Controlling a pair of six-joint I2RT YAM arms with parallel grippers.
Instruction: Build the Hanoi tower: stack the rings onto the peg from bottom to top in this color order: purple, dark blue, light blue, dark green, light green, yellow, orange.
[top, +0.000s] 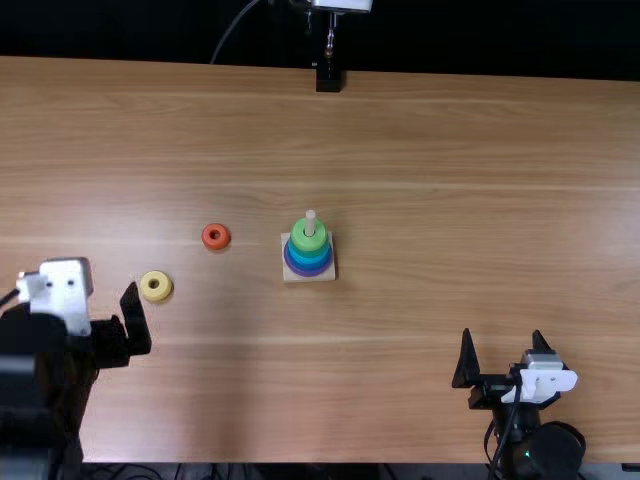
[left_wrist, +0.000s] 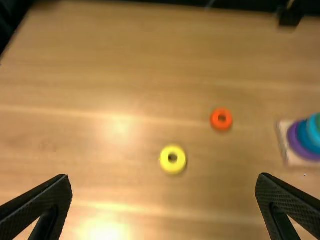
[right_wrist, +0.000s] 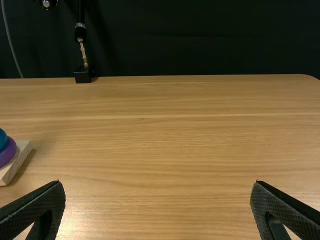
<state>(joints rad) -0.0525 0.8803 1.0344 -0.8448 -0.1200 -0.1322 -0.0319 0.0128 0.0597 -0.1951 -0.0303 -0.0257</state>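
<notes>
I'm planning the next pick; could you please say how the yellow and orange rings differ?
The yellow ring looks slightly wider than the orange ring. It lies farther from the peg than the orange ring does. Both lie flat on the table, holes facing up.

No legible text, label, brand, number or sign is appearing in the top view, the left wrist view or the right wrist view.
</notes>
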